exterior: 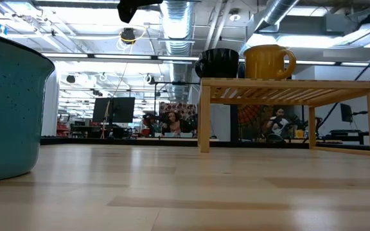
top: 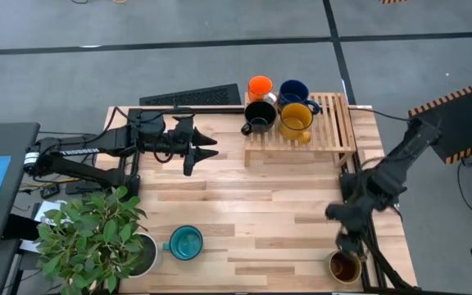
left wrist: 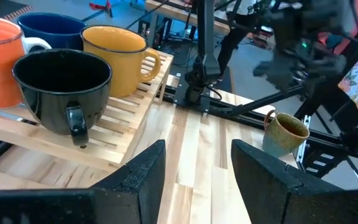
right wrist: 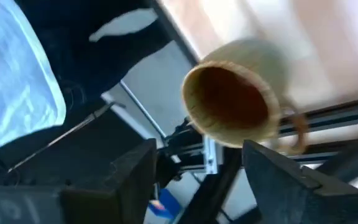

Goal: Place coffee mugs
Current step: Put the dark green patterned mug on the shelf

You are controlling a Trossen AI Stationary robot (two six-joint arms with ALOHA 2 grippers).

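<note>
Right gripper [top: 344, 238] open above olive-brown mug [top: 344, 266]

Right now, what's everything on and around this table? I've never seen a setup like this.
Mugs on rack: four, orange, dark blue, black, yellow; on the slatted rack.
Teal mug: one; table's near edge, beside the plant.
Olive-brown mug: one; near right corner.
Wooden rack: one, light wood; far right of table.
Plant: one, green, white pot; near left corner.
Keyboard: one, black; behind the table.
Left gripper: black, jaws open, left of the rack.
Right gripper: black, jaws open, just above the olive-brown mug.
</note>
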